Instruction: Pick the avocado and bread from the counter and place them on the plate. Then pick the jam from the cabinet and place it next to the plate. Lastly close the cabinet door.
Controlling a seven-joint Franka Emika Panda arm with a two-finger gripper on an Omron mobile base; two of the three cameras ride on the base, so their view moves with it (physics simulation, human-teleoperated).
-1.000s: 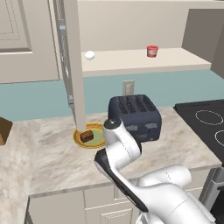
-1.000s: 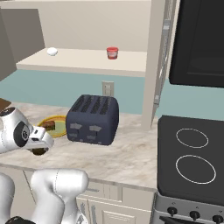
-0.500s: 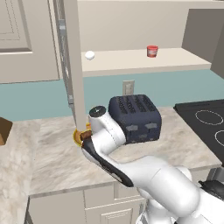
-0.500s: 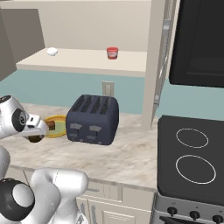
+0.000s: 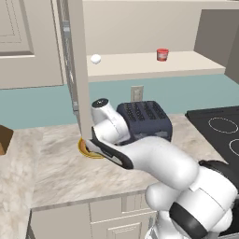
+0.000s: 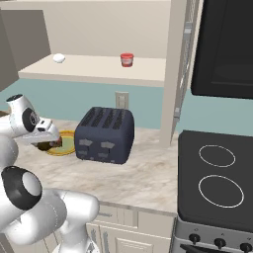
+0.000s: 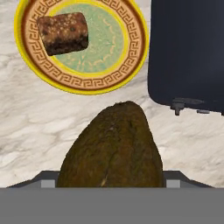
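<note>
The avocado [image 7: 111,146], dark olive-brown, fills the foreground of the hand view, and my gripper [image 6: 48,144] is shut on it just above the counter [image 7: 35,122]. It hangs at the near edge of the plate [image 7: 83,82], which has a yellow-orange rim and a pale green centre. The bread [image 7: 62,33] lies on the plate's far left part. My arm covers most of the plate [image 5: 85,150] in the left base view. The red jam [image 5: 162,54] stands on the pale shelf of the open cabinet, whose door [image 5: 77,65] stands out edge-on over the plate.
A dark toaster [image 6: 105,134] stands right beside the plate, on its right. A white ball [image 6: 59,58] rests on the shelf, left of the jam. The black stovetop [image 6: 217,173] is at the far right. A brown box corner [image 5: 3,139] shows at the left.
My arm has swung back toward the plate, carrying the avocado from the counter's front to the plate's near edge. The bread, jam and door have not moved.
</note>
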